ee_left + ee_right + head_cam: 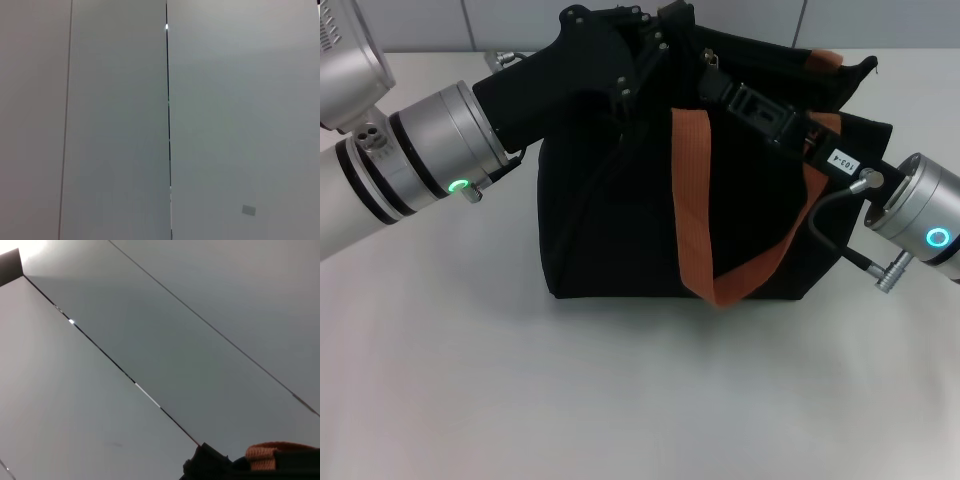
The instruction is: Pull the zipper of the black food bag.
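Bare white table [620,400] fills the near ground, smooth and matte. Behind it stands the black food bag [620,230], boxy, of dull woven fabric, with an orange-brown webbing strap [692,200] looping down its front and a second strap [825,62] showing at the far rim.

Both arms crowd over the bag's top. The left arm's silver cylinder with a green ring light comes in from the left, and its black left tool [650,45] sits over the upper edge of the bag. The right tool [720,85] reaches in from the right side, black against black fabric, so I cannot tell how either tool's fingers stand.

A small silvery glint, probably the zipper [712,60], lies at the top edge, between the two tools and just beside the right one.

Grey wall panels with thin dark seams fill both wrist views.
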Robot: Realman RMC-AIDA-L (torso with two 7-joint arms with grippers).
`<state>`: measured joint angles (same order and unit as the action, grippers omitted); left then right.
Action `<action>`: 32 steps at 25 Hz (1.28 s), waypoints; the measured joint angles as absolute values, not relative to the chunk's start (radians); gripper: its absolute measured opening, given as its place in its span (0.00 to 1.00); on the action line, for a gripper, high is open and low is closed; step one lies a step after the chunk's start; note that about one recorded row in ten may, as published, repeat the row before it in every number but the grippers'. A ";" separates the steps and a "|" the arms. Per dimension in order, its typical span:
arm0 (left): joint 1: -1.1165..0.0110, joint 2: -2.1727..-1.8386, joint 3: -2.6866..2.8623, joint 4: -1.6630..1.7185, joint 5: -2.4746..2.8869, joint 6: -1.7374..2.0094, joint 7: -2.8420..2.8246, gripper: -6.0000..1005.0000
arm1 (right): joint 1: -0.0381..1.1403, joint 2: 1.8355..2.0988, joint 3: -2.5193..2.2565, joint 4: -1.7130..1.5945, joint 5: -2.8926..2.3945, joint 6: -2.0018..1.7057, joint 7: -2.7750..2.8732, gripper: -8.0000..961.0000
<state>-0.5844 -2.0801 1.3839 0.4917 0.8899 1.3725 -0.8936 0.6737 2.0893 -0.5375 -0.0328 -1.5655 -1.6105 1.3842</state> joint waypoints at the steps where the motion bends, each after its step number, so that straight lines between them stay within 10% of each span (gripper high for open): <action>1: -0.584 -2.080 1.384 0.492 0.890 1.373 -0.894 0.03 | 0.674 2.089 -0.539 -0.034 -1.566 -1.611 1.384 0.06; 32: -0.577 -2.080 1.378 0.492 0.881 1.369 -0.891 0.03 | 0.549 2.084 -0.485 -0.100 -1.551 -1.622 1.398 0.01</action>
